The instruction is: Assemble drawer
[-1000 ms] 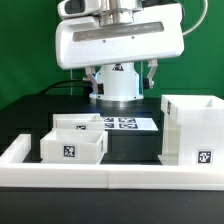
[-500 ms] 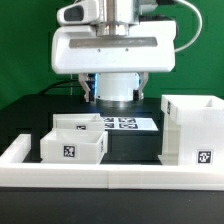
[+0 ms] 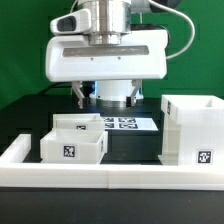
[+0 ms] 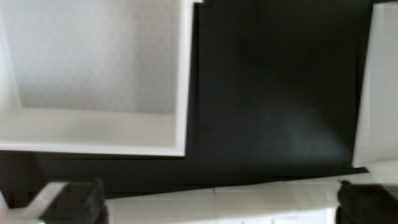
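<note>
The gripper's (image 4: pixel 217 196) 2 dark fingers (image 4: pixel 68 202) stand wide apart over a pale strip (image 4: pixel 267 194), and beyond them black table (image 4: pixel 267 90) separates 1 white open-topped drawer part (image 4: pixel 89 80) from a second white edge (image 4: pixel 377 90).

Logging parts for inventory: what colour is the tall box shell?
The box shell is white, with a black-and-white tag; the exterior view shows it best.

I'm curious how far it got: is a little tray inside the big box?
No, the front tray and back tray stand outside the box shell, beside it.
</note>
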